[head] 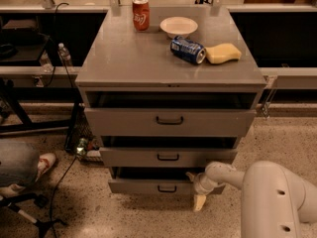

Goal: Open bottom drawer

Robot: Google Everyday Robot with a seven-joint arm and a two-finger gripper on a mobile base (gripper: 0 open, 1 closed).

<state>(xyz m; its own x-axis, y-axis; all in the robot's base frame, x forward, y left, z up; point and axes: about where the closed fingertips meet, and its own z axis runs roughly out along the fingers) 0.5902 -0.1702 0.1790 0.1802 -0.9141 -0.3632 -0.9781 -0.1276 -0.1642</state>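
Note:
The bottom drawer (148, 186) is the narrowest grey front of three, low on the cabinet, with a small dark bar handle (167, 188) at its centre. It stands pulled out a little, with a dark gap above its front. My gripper (195, 188) is at the right part of this drawer front, just right of the handle, at the end of my white arm (233, 175), which reaches in from the lower right.
The middle drawer (168, 156) and top drawer (169, 120) are also slightly out. On the cabinet top are a red can (140, 14), a white bowl (179, 26), a blue can (187, 49) and a yellow sponge (223, 53). A person's shoe (43, 163), a chair base and cables lie on the floor at left.

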